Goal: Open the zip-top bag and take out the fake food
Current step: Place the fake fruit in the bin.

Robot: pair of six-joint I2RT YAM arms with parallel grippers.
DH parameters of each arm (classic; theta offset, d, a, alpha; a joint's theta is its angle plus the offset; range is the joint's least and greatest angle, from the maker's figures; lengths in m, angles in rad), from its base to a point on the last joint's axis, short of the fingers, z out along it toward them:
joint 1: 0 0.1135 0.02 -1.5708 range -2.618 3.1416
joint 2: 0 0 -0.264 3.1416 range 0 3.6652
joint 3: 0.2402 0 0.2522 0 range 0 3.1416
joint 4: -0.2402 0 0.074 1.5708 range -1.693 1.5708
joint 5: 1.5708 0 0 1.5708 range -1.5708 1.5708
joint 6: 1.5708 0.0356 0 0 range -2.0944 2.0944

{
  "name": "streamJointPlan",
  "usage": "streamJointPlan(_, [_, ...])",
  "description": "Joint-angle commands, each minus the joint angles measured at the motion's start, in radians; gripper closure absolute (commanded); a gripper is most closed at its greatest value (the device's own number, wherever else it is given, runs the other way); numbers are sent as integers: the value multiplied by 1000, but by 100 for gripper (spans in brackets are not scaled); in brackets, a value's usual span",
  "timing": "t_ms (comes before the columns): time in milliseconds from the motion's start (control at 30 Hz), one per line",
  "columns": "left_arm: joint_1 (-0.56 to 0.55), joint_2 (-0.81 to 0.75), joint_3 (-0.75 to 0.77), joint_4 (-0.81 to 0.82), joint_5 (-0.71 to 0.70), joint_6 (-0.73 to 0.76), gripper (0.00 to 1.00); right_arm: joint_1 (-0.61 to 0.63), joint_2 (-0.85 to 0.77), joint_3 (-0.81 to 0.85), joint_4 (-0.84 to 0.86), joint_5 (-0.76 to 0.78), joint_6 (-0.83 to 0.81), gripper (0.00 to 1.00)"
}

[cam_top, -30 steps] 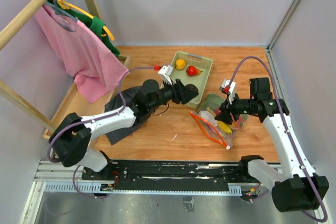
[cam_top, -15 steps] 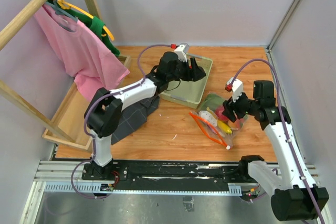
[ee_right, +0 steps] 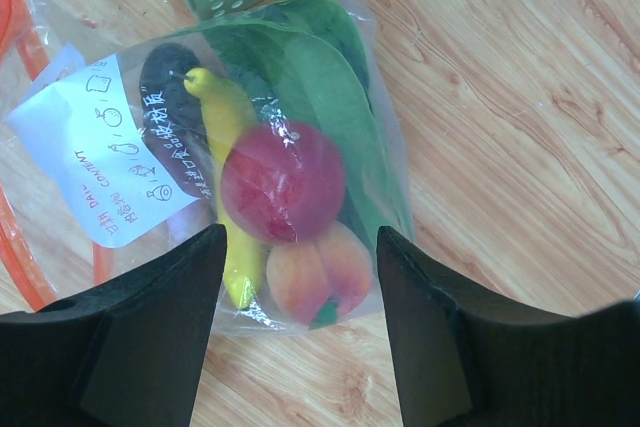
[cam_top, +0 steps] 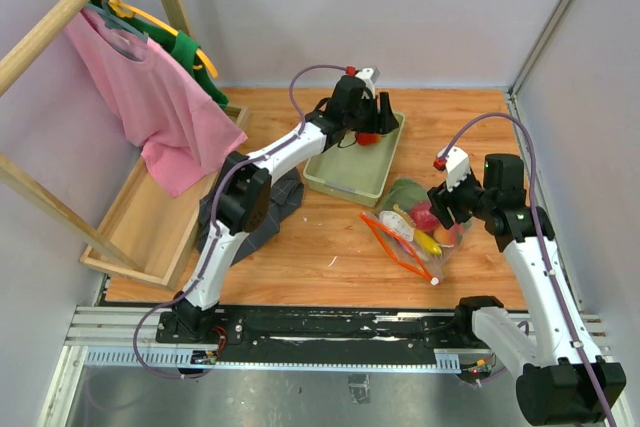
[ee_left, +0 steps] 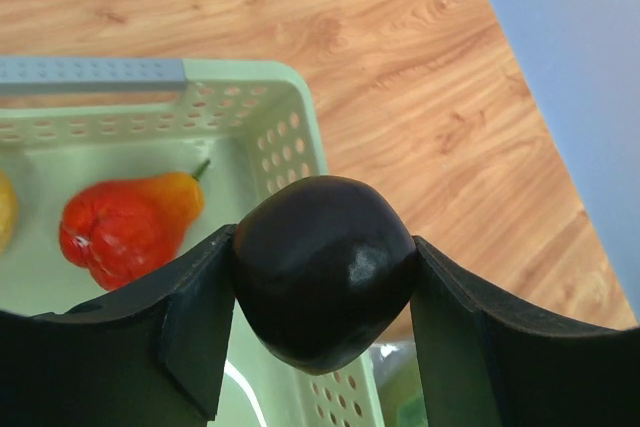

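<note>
While left jaws grip purple fruit (ee_left: 325,269) over tray (ee_left: 268,119), right jaws wide above bag (ee_right: 105,162)

Free to pass over bare bench (cam_top: 315,242) between the dark cloth (cam_top: 272,213) and the zip-top bag (cam_top: 412,232). Blocked farther back by the green tray (cam_top: 345,183) and by the left arm (cam_top: 285,150) reaching over it. Hemmed at left by the wooden frame (cam_top: 128,219) and pink shirt (cam_top: 150,107).

Glossy purple fruit (ee_left: 325,282), matt plas. tray (ee_left: 285,137), smooth wood tbl (ee_left: 400,37).
</note>
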Motion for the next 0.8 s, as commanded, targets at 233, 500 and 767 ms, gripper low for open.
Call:
streamJointPlan(233, [15, 198, 271, -70, -68, 31, 71, -18, -25, -14, 20, 23, 18, 37])
streamJointPlan(500, [20, 280, 326, 12, -66, 2, 70, -18, -33, -15, 20, 24, 16, 36])
streamJointPlan(767, [26, 332, 332, 84, -73, -74, 69, -18, -37, -17, 20, 27, 16, 36])
